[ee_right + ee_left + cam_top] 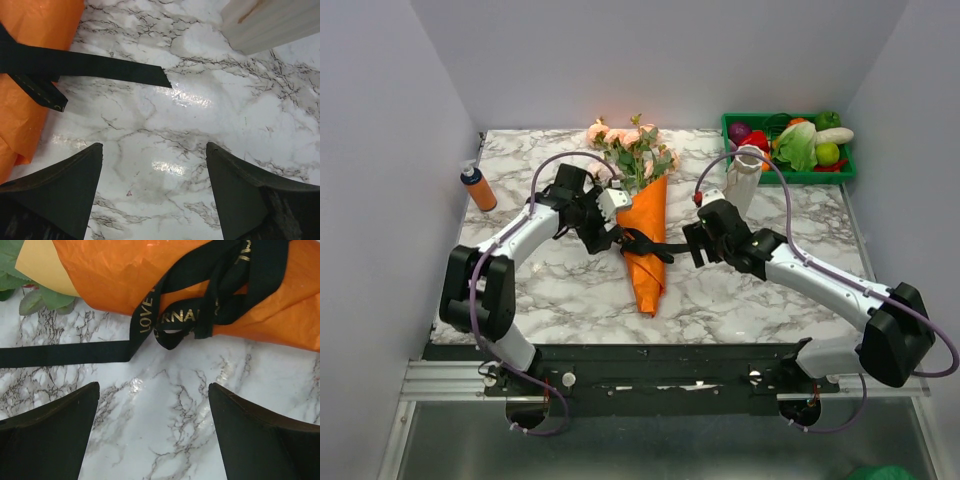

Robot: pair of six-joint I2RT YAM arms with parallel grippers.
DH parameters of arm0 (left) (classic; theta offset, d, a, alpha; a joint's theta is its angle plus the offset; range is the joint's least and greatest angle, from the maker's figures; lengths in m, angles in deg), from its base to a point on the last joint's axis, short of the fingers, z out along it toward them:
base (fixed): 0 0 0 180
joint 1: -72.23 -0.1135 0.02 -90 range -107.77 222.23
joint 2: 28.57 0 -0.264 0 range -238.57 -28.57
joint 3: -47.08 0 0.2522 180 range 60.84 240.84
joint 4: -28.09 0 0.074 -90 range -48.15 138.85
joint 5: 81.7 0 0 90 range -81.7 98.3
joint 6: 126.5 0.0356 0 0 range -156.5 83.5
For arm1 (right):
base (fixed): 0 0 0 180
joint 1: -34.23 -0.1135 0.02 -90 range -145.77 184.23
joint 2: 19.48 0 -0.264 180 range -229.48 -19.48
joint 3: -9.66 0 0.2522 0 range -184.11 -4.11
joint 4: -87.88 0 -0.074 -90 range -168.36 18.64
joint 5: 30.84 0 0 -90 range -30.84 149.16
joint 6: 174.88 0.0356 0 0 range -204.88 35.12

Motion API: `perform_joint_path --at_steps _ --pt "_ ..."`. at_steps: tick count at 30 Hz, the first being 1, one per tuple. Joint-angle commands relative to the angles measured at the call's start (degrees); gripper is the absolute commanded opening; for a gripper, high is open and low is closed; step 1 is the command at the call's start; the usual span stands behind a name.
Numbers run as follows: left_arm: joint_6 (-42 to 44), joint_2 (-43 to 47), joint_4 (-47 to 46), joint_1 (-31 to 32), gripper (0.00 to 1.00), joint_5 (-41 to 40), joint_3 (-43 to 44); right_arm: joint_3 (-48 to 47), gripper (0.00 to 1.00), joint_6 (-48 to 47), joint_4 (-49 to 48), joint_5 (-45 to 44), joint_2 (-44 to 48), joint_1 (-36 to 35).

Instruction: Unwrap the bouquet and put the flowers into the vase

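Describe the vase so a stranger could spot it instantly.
Find the green crate of vegetables at the marble table's far right corner. In front of its left end stands the vase: tall, narrow, cream-white, unlike the orange-wrapped bouquet lying flat nearby.

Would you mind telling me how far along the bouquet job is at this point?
Nothing looks finished yet. The bouquet lies on the marble, orange paper on, black ribbon apparently tied around it. In hand: the left gripper and right gripper hover open either side of it, near the ribbon tails, holding nothing. Left: untie, unwrap, then move the flowers into the vase standing by the green crate.
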Motion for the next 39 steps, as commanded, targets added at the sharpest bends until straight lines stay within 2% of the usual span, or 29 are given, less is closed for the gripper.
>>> perform_joint_path --at_steps 1,11,17,20,21,23,24,27,29,34,39 --pt "2.2 -5.5 -3.3 -0.7 0.99 -0.3 4.3 1.6 0.91 -2.8 -6.4 2.0 0.5 -0.3" --pt "8.7 -13.6 -2.8 -2.6 0.99 1.9 7.5 4.5 0.92 -7.5 -14.4 6.5 0.7 -0.3" --pt "9.0 -16.3 -4.8 -2.6 0.95 1.9 9.0 2.7 0.93 -8.8 -13.2 8.2 -4.6 -0.3" --pt "9.6 -16.8 -6.5 -2.7 0.79 0.9 8.5 2.5 0.93 -10.8 -12.5 8.3 -6.3 -0.3" --pt "9.6 -16.7 -7.1 -2.7 0.70 0.8 7.6 2.5 0.93 -11.0 -12.4 8.2 -6.6 -0.3" --pt "9.6 -16.4 -8.8 -2.7 0.58 0.4 6.8 2.3 0.93 -11.1 -12.2 7.7 -7.5 -0.3" --pt "9.4 -16.4 -9.3 -2.7 0.42 0.1 6.2 2.2 0.93 -11.1 -12.2 7.7 -8.6 -0.3" --pt "7.7 -16.4 -10.8 -2.8 0.22 -0.4 6.1 1.0 0.92 -11.7 -12.3 7.7 -10.6 -0.3" --pt "6.2 -15.8 -11.0 -3.1 0.21 0.1 5.8 0.1 0.92 -12.0 -13.0 7.5 -12.9 -0.4" --pt "3.7 -14.4 -10.1 -4.9 0.02 1.2 6.7 -1.5 0.90 -14.2 -15.9 6.7 -17.1 -0.3" --pt "1.6 -13.2 -7.8 -6.6 0.00 1.9 7.3 -5.5 0.88 -15.7 -18.0 7.6 -22.3 -0.3"
